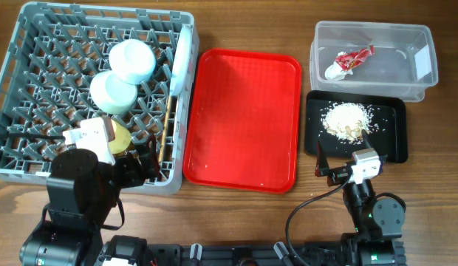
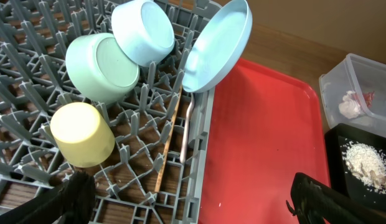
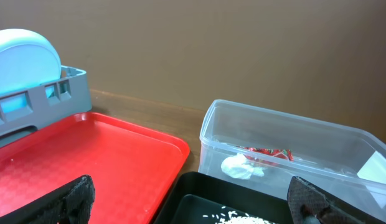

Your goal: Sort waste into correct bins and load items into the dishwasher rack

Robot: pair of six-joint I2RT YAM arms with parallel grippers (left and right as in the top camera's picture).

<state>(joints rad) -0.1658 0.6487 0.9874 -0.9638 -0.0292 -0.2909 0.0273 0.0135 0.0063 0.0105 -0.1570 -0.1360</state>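
Note:
The grey dishwasher rack [image 1: 103, 9] holds the white plate [image 1: 183, 52] on edge, the pale blue-white bowl [image 1: 133, 60], the pale green bowl [image 1: 113, 91], the yellow cup [image 1: 120, 138], the chopsticks [image 1: 168, 125] and the white spoon [image 2: 188, 134]. The red-and-white wrapper [image 1: 354, 58] lies in the clear tub [image 1: 377, 29]. The food scraps [image 1: 349, 120] lie in the black tray [image 1: 391, 140]. My left gripper [image 2: 199, 205] is open and empty over the rack's front right corner. My right gripper [image 3: 190, 208] is open and empty at the black tray's front edge.
The red serving tray [image 1: 244, 118] lies between the rack and the bins, with only a few crumbs on it. A white wad [image 1: 335, 70] lies beside the wrapper in the tub. Bare wooden table runs along the front edge.

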